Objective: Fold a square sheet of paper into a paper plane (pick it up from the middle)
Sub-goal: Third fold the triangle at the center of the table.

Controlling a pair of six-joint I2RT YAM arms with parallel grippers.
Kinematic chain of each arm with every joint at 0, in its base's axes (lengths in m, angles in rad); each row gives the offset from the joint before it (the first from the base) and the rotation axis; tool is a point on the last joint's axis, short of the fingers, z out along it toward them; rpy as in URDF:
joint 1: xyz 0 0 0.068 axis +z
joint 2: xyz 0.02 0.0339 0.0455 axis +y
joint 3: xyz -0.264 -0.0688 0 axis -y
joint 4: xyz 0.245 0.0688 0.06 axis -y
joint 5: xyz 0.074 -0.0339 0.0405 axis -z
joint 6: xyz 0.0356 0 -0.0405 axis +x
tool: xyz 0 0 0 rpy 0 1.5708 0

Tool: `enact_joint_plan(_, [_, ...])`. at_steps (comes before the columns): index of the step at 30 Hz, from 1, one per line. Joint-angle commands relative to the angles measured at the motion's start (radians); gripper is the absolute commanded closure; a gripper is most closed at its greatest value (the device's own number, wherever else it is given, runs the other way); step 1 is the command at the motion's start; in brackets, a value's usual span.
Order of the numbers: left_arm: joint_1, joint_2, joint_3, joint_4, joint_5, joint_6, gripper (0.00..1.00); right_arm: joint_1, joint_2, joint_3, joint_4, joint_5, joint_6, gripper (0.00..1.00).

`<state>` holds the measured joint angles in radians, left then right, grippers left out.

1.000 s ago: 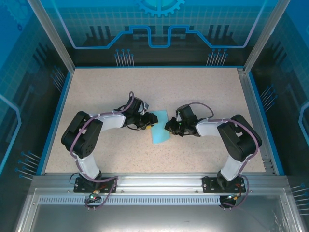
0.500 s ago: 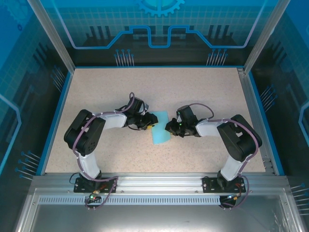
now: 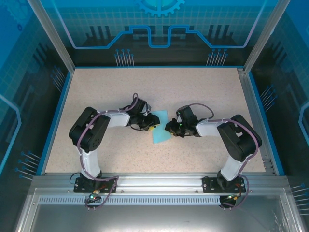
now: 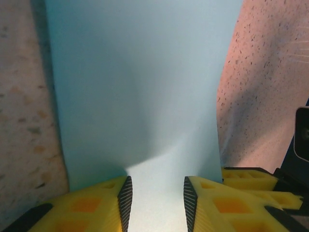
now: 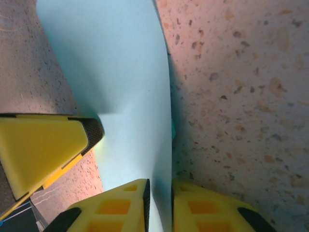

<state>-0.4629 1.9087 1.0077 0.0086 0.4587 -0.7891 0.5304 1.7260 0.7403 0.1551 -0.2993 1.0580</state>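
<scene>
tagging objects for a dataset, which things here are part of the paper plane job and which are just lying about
Part of the job:
- light-blue paper, lying on the table
- left tool, at one edge of the paper
- right tool, at the opposite edge

Just surroundings:
- speckled table
- metal frame
- blue back panel

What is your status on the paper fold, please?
Left pincer open, straddling the sheet of paper. Right pincer nearly shut, sheet edge between its jaws, grip unclear. Nothing else in the way.
</scene>
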Motion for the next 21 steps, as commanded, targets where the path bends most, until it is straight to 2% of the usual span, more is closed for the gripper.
enact_joint_plan(1, [-0.006,0.049,0.060,-0.089,-0.053,0.096,0.63,0.002,-0.022,0.030,-0.060,-0.035,-0.055,0.78])
enact_joint_plan(5, [-0.006,0.068,0.101,-0.148,-0.068,0.181,0.63,-0.011,-0.009,0.071,-0.097,-0.082,-0.109,0.73])
enact_joint_plan(13, [-0.007,0.077,0.158,-0.218,-0.061,0.350,0.63,-0.062,0.057,0.134,-0.135,-0.151,-0.158,0.71])
enact_joint_plan(16, [-0.006,0.067,0.163,-0.218,-0.048,0.357,0.62,-0.071,0.086,0.164,-0.144,-0.170,-0.161,0.71])
enact_joint_plan(21, [-0.006,0.051,0.165,-0.210,-0.035,0.340,0.61,-0.072,0.106,0.156,-0.119,-0.187,-0.136,0.78])
